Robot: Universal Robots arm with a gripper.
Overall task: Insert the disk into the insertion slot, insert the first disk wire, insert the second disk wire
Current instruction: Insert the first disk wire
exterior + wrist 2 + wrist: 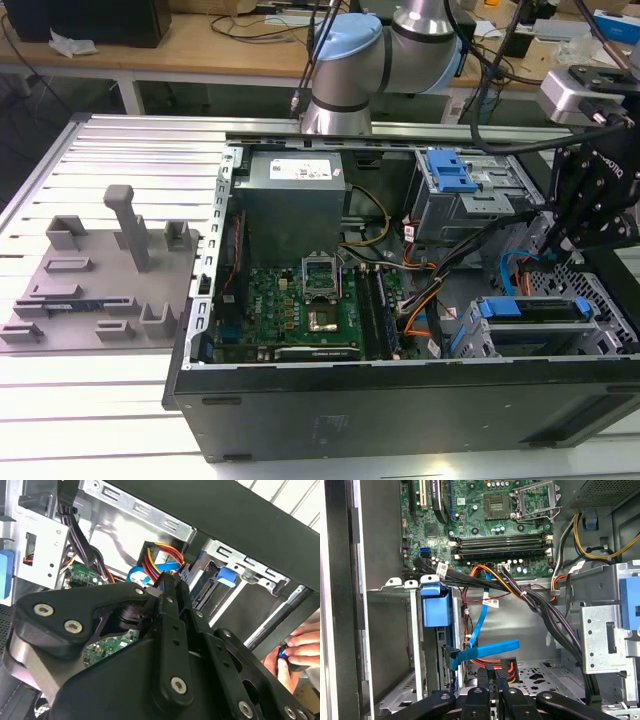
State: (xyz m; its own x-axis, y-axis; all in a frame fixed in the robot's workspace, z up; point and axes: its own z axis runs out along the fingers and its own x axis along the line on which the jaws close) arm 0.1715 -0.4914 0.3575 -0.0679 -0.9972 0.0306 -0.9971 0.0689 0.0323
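- White label (300,172) on the grey power supply (290,215), in a corner of the case (400,400): print too small for me to read
- White tags (442,571) on the dark cable bundle (540,605) beside the motherboard (475,530): nothing legible
- White lettering on my pincer (550,240), on its black housing: a maker's mark, left unread

The arm (345,60) reaches down at the exterior view's right, its tool (496,669) pinched nearly closed.

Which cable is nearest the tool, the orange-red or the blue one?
The orange-red first disk wire, whose end sits right at the tool; the flat blue second disk wire lies farther off.
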